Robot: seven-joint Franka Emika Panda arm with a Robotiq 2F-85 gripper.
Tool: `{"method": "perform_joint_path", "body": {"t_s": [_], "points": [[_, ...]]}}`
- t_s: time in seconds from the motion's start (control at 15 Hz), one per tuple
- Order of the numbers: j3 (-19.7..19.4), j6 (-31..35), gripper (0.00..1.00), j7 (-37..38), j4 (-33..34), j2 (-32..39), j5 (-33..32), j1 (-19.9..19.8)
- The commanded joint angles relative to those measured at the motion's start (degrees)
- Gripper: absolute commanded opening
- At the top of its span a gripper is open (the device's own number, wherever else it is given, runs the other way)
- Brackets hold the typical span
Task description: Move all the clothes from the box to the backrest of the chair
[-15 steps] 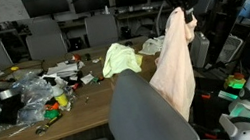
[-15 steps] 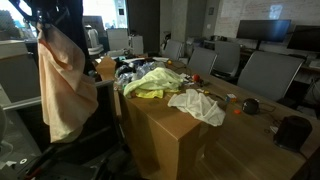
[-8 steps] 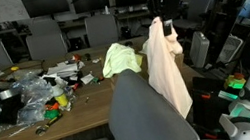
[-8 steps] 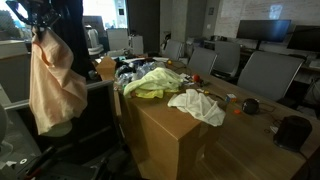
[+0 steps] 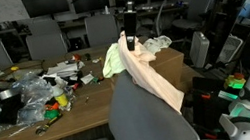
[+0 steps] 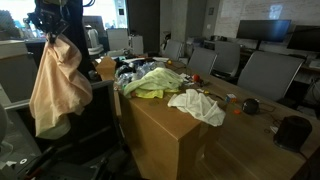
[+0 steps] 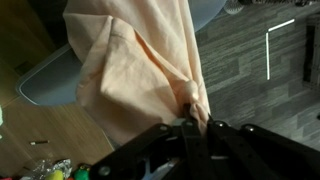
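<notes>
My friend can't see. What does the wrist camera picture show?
A peach-orange cloth hangs pinched in the robot's shut fingers and fills about a third of the picture. The grey chair peeks out behind it, above a dark plank floor.

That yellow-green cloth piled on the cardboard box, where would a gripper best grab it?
Probably the raised, bunched fold at the top of the yellow-green garment, coming straight down from above. It lies crumpled on the box, so its folds stand up while its edges lie flat.

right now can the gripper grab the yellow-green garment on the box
Probably not yet: the gripper is shut on the peach garment. Otherwise nothing seems to block the yellow-green garment atop the box.
</notes>
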Motion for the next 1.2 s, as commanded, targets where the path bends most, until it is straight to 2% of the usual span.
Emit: {"method": "perform_joint_path", "body": {"t_s": [0.0, 0.13, 0.33, 0.6, 1.13], "points": [[1.7, 6.6, 0.02, 4.9, -2.0, 0.8, 1.2, -0.8], [3.1, 12.4, 0.02, 5.8, -5.5, 0.6, -1.4, -0.5], [5.4, 16.7, 0.02, 8.2, -9.5, 2.0, -6.1, -0.5], [7.0, 16.9, 0.02, 12.6, -12.3, 4.5, -11.2, -0.5], [7.7, 16.6, 0.03, 16.0, -13.3, 6.4, -17.7, -0.5]]}}
